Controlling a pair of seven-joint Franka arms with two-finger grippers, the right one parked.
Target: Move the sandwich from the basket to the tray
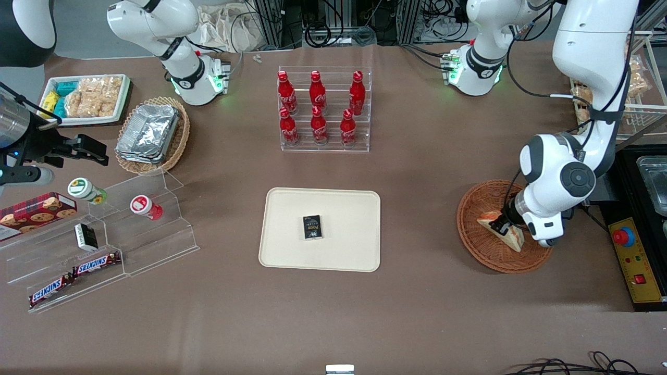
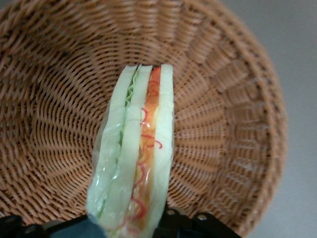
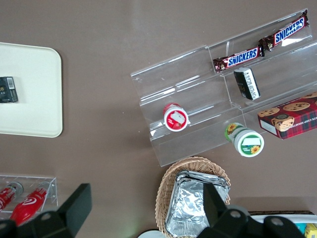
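The sandwich point(image 1: 513, 238) is a pale bread wedge with red-orange and green filling; it stands on its edge inside the round reddish-brown basket point(image 1: 479, 200) toward the working arm's end of the table. My gripper point(image 1: 501, 224) is down in the basket with its fingers pressed on both sides of the sandwich. The left wrist view shows the sandwich point(image 2: 138, 148) held between the dark fingers of the gripper point(image 2: 131, 228), with the basket's weave point(image 2: 223, 99) around it. The cream-beige tray point(image 1: 344, 208) lies mid-table, also seen in the right wrist view point(image 3: 29, 89).
A small black packet point(image 1: 312, 227) lies on the tray. A clear rack of red cola bottles point(image 1: 323, 109) stands farther from the front camera than the tray. A yellow control box with a red button point(image 1: 630, 255) sits beside the basket. A clear stepped shelf point(image 1: 130, 229) stands toward the parked arm's end.
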